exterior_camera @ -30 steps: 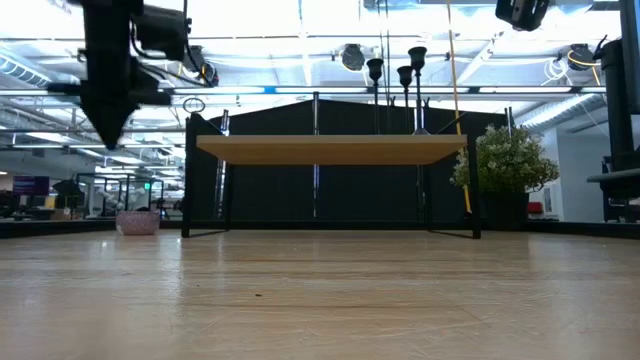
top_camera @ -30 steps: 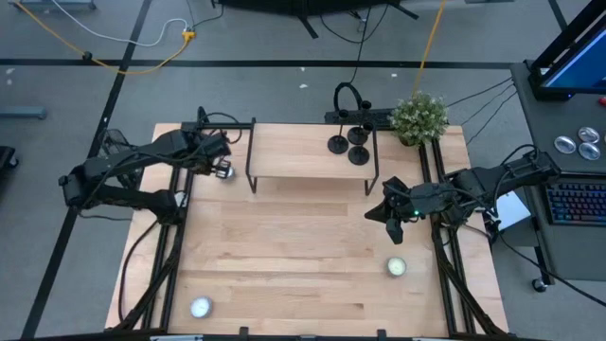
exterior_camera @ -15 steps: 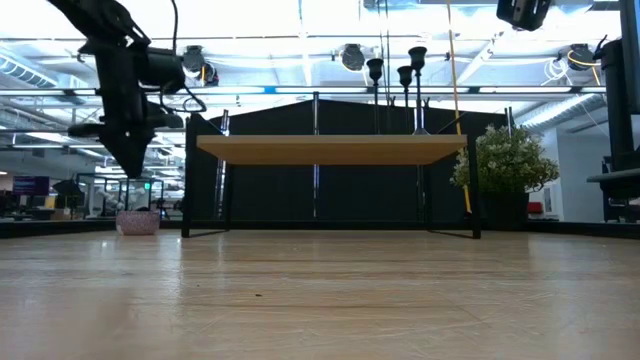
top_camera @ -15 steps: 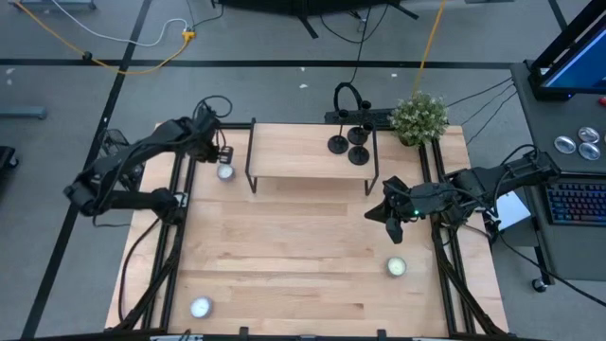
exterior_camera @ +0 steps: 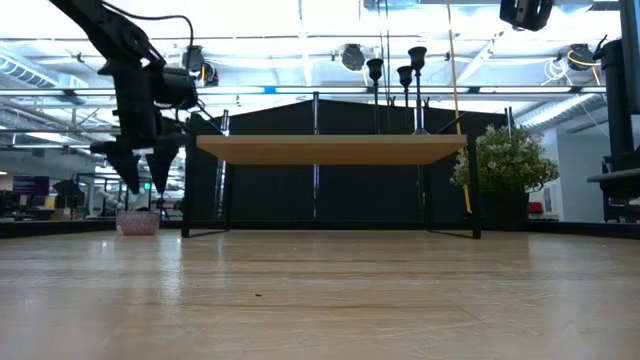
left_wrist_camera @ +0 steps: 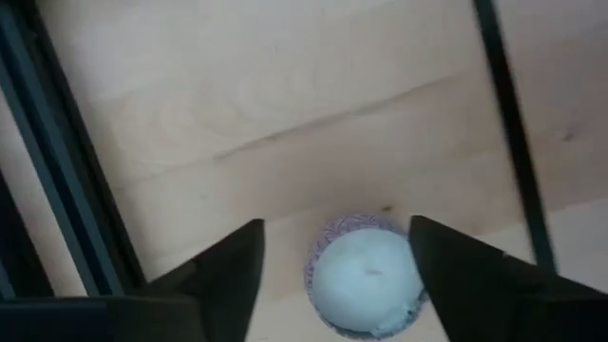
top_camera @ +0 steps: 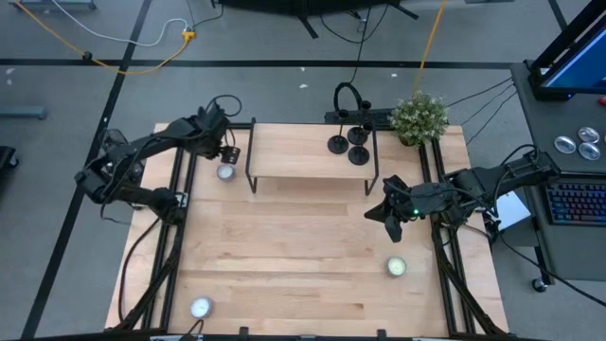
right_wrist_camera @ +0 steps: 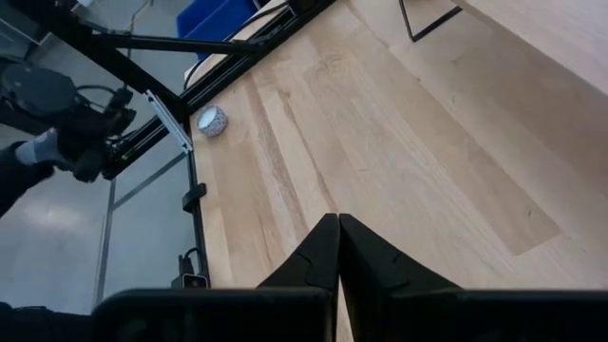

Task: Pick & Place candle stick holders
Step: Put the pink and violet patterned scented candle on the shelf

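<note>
Left hand [left_wrist_camera: 332, 275], fingers spread, hangs over a small white candle [left_wrist_camera: 369, 277] near the table's far left corner, likely lining up a grasp. Right hand [right_wrist_camera: 338, 249], fingers pressed together, waits by the right edge. Candle stick holders [top_camera: 348, 147] stand clustered on the raised shelf [top_camera: 294, 152], untouched.

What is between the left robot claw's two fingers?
In the left wrist view, a small white candle in a patterned cup lies on the table below, framed between the open left gripper's fingers.

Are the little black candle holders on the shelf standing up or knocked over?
Standing up. The candle stick holders show stems pointing straight up from the shelf in the low view.
</note>
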